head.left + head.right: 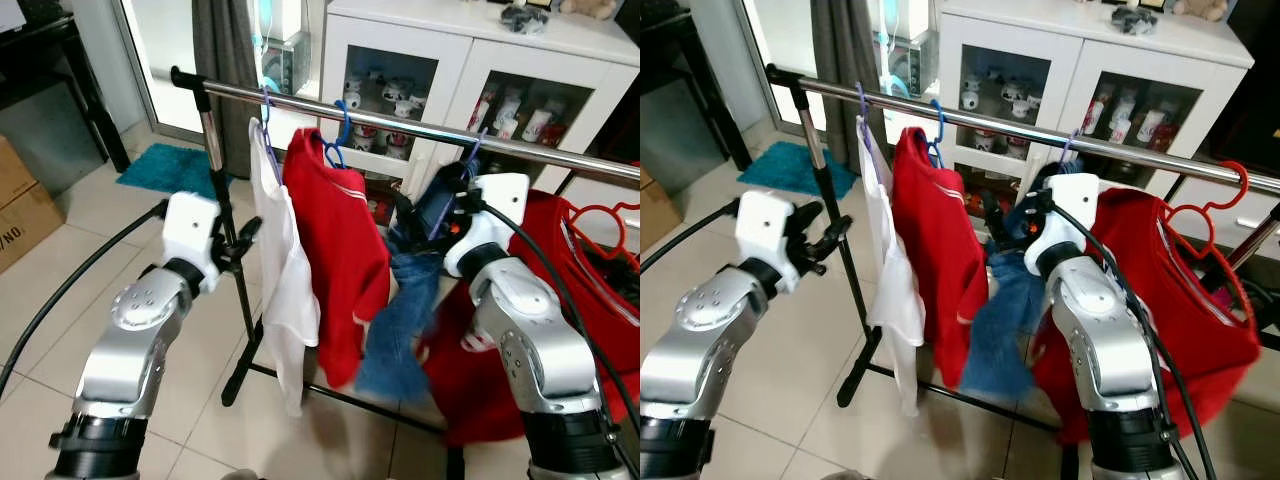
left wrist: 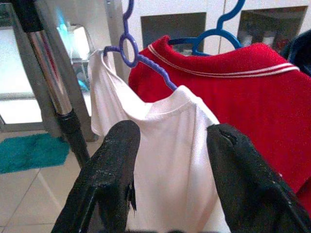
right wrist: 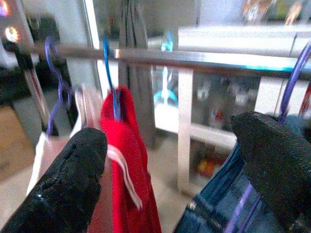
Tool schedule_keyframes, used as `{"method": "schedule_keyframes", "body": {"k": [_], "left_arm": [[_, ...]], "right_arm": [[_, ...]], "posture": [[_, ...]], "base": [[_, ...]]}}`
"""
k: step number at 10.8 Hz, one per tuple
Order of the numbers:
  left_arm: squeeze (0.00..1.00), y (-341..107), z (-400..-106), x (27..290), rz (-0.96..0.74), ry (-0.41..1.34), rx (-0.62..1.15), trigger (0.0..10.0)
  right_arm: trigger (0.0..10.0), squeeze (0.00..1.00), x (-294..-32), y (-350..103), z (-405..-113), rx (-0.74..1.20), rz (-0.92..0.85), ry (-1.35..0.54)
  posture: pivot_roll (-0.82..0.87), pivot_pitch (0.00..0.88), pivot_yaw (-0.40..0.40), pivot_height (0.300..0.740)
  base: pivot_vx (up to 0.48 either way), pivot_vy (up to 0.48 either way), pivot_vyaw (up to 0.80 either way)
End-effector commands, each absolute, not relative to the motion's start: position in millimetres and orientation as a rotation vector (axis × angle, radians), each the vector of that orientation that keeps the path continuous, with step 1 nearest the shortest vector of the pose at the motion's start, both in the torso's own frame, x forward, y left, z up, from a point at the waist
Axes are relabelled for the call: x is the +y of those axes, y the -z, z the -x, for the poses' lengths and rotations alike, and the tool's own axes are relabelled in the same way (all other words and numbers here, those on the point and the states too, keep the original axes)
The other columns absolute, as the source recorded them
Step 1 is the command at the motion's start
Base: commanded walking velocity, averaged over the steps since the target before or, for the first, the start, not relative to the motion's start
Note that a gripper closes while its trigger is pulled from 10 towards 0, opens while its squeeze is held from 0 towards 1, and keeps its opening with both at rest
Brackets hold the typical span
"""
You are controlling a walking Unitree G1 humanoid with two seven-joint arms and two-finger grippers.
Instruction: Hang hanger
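A chrome rail (image 1: 420, 128) carries a white shirt (image 1: 285, 290), a red top (image 1: 335, 260) and jeans (image 1: 400, 320), each on its own hanger. The jeans' purple hanger (image 3: 291, 77) is hooked over the rail. The right gripper (image 3: 175, 170) sits just below the rail at the jeans, fingers spread wide, holding nothing. The left gripper (image 2: 170, 170) faces the white shirt, fingers apart and empty.
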State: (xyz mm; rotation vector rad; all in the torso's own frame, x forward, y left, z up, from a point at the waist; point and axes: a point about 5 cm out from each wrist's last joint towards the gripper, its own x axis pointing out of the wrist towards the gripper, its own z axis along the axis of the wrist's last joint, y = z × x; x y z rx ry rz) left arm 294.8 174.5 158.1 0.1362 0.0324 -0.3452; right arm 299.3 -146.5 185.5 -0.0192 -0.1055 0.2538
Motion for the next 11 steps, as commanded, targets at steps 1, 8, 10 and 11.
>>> {"method": "schedule_keyframes", "body": {"k": [1, 8, 10, 11], "left_arm": [[0.0, -160, -294, 171, -0.14, 0.342, 0.021, 10.0], [0.0, -161, -291, 171, -0.168, 0.29, 0.021, 10.0], [0.0, -161, -293, 165, -0.197, 0.292, 0.022, 10.0], [0.0, -161, -293, 165, -0.21, 0.282, 0.024, 10.0]], "right_arm": [[10.0, 0.0, -154, -195, -296, -0.173, 0.014, -0.224], [10.0, 0.0, -138, -165, -274, 0.001, -0.19, -0.364], [10.0, 0.0, -129, -158, -275, 0.044, -0.231, -0.341], [10.0, 0.0, -129, -157, -275, 0.051, -0.218, -0.337]], "posture": [[0.0, 0.0, -0.024, 0.74], [0.0, 0.004, -0.035, 0.74], [0.0, 0.029, -0.028, 0.74], [0.0, 0.029, -0.028, 0.74]], "base": [[0.0, 0.0, 0.0], [0.0, 0.0, 0.0], [0.0, 0.0, 0.4], [0.0, 0.0, 0.8]]}}
